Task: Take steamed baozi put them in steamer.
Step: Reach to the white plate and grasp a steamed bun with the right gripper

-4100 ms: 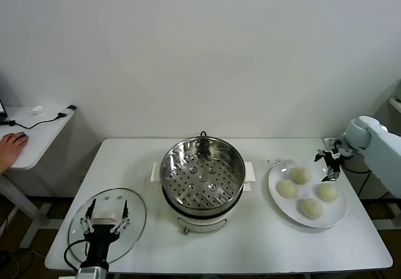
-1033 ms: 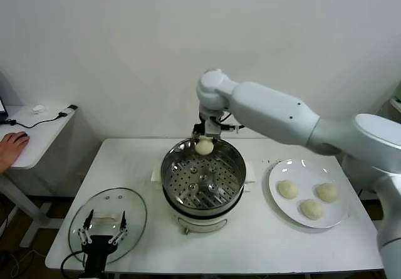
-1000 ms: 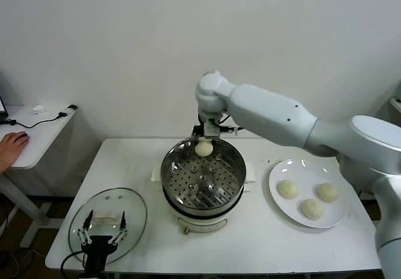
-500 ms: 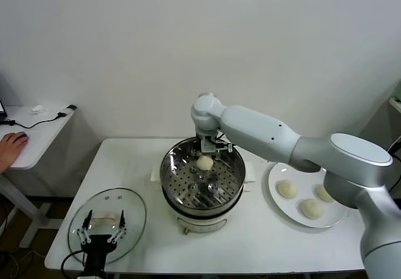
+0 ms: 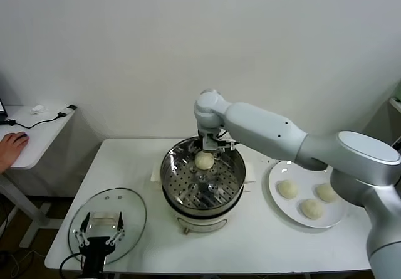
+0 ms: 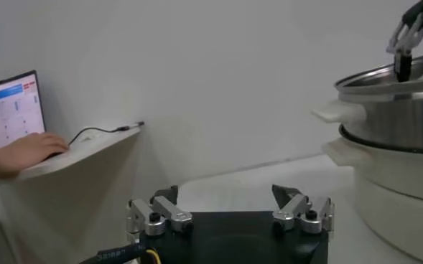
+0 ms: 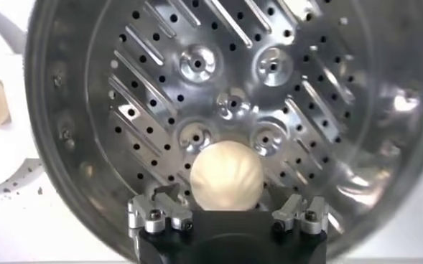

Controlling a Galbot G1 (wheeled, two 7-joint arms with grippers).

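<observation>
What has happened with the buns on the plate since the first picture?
The right pincer took one bun off the white plate, carried it across to the steamer, lowered it onto the perforated floor and let go; its fingers now stand open above it. Three buns stayed on the plate. The left pincer stayed open over the glass lid.

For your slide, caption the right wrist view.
Open right gripper above one baozi resting on the steamer floor.

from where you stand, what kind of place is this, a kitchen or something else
Probably a lab or test room staged as a kitchen task, not a real kitchen. A steamer and a plate of baozi sit on a plain white table against a bare wall, and someone works at a laptop on a side desk.
</observation>
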